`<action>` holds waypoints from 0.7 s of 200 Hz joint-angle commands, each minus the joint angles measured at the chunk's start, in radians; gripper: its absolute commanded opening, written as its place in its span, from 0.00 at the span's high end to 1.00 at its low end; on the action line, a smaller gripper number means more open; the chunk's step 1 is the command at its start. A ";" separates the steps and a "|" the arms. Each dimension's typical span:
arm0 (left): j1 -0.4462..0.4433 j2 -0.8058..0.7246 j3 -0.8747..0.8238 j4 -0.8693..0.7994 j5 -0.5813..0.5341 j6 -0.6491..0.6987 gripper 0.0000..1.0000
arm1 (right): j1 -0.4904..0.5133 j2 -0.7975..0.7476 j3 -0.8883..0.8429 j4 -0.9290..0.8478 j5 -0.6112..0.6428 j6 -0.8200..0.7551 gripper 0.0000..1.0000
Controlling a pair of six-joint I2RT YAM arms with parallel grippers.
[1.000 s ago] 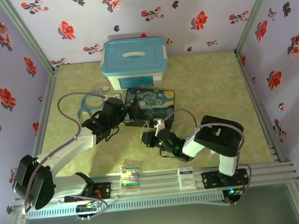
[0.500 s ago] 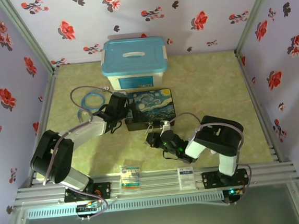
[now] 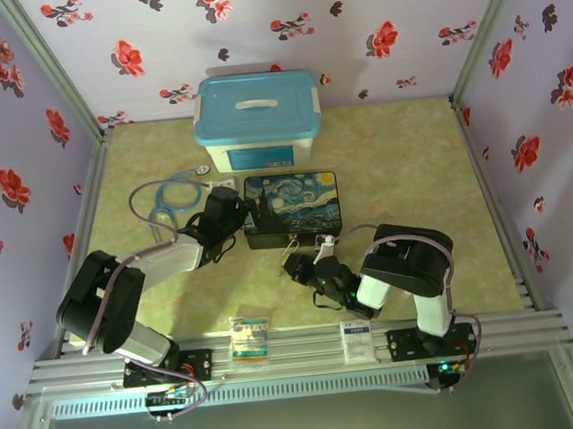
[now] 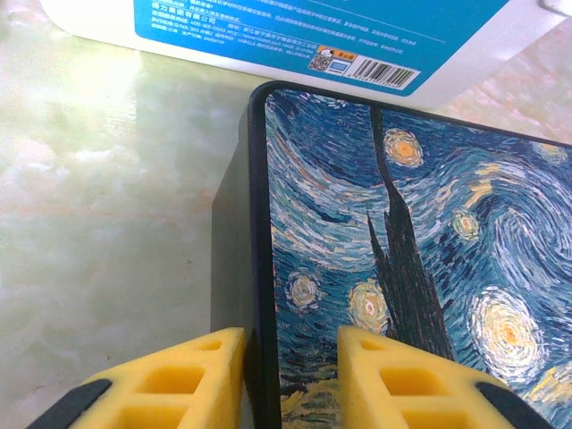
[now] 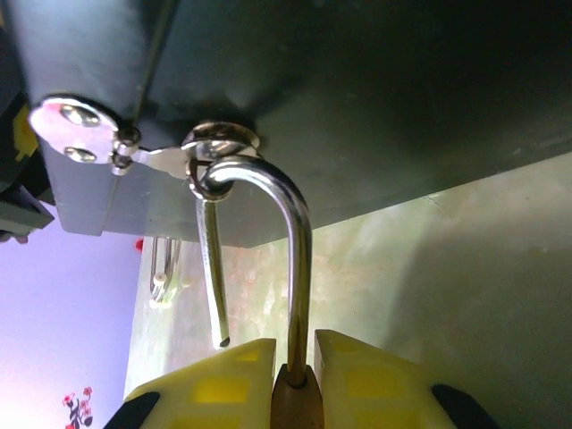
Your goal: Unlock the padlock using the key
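Where the top camera looked down on the counter [image 3: 403,164], the left claw [image 3: 239,224] lay against the left side of the starry-painted box [image 3: 290,199]. The right claw [image 3: 298,257] sat at the box's near side. A blue-lidded bin [image 3: 255,112] stood just behind the box.

From the left wrist, the yellow pads [image 4: 179,384] straddled the box's left rim. One pad lay against the dark side wall. The other lay over the painted lid, with a strip of lid showing between it and the rim. Whether this claw had clamped the rim or stood slightly released could not be told.

From the right wrist, the right claw was clenched on the padlock [image 5: 302,268], its pads pressing either side of the brass body [image 5: 294,400] at the bottom of the frame. The padlock sat at the box's dark front wall. Its long axis ran straight up the frame from claw to box, with the body toward the claw. The bend of the silver shackle [image 5: 268,174] pointed at the box, hooked through the ring of a silver hasp [image 5: 170,159]. The longer leg ran down into the body. The shorter leg ended free beside it, just above one pad and apart from the body.
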 commanded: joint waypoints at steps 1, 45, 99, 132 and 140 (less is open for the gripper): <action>-0.014 0.042 -0.069 -0.146 0.021 -0.020 0.70 | 0.012 -0.013 -0.007 -0.131 0.121 0.058 1.00; -0.015 0.045 -0.090 -0.137 0.017 -0.034 0.72 | 0.039 -0.004 -0.010 -0.061 0.258 0.090 1.00; -0.017 0.048 -0.097 -0.161 0.006 -0.045 0.72 | 0.086 -0.223 0.109 -0.531 0.363 -0.035 1.00; -0.020 0.072 -0.083 -0.177 0.000 -0.060 0.73 | 0.083 -0.183 0.063 -0.475 0.415 0.027 1.00; -0.021 0.076 -0.082 -0.176 0.000 -0.063 0.72 | 0.081 -0.147 0.048 -0.412 0.408 0.040 1.00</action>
